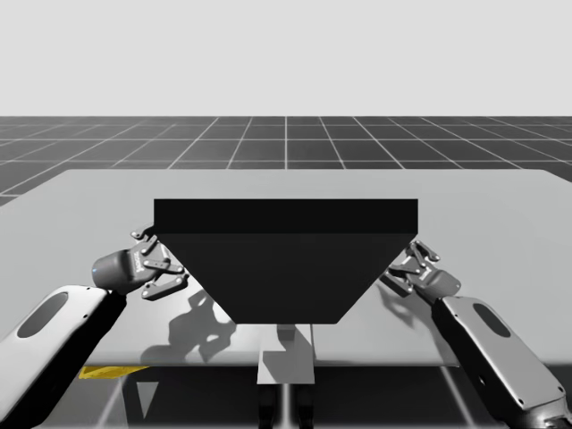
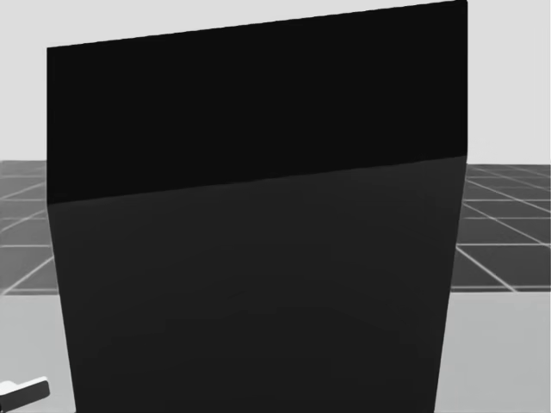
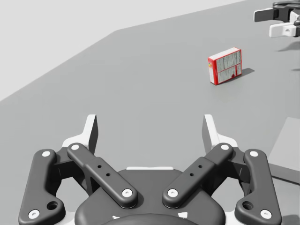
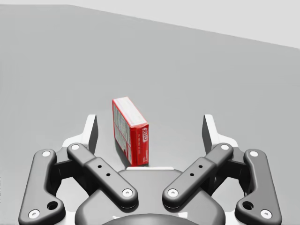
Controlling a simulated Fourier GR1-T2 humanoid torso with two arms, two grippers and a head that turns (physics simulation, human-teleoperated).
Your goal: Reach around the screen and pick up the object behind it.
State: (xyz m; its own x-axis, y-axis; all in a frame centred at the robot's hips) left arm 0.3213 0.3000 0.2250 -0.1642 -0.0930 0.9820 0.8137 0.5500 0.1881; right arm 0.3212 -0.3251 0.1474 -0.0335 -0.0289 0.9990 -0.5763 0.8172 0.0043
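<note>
A tall black screen (image 1: 286, 259) stands in the middle of the grey table (image 1: 500, 206) and blocks my head view (image 2: 258, 215). Behind it a small red box (image 4: 131, 133) with pale printed faces stands upright on the table. My right gripper (image 4: 150, 129) is open, with the box on the table just ahead, in line with the gap between its fingers and touching neither. My left gripper (image 3: 150, 129) is open and holds nothing; the red box (image 3: 225, 65) lies well ahead of it and off to one side. In the high view, the left gripper (image 1: 150, 261) and right gripper (image 1: 413, 265) flank the screen.
My other arm's gripper (image 3: 280, 19) shows far beyond the box in the left wrist view. A white finger (image 2: 24, 391) pokes out beside the screen's lower corner. The table's front edge (image 1: 179, 362) runs close to my arms. A dark grid floor (image 1: 286, 143) lies beyond the table.
</note>
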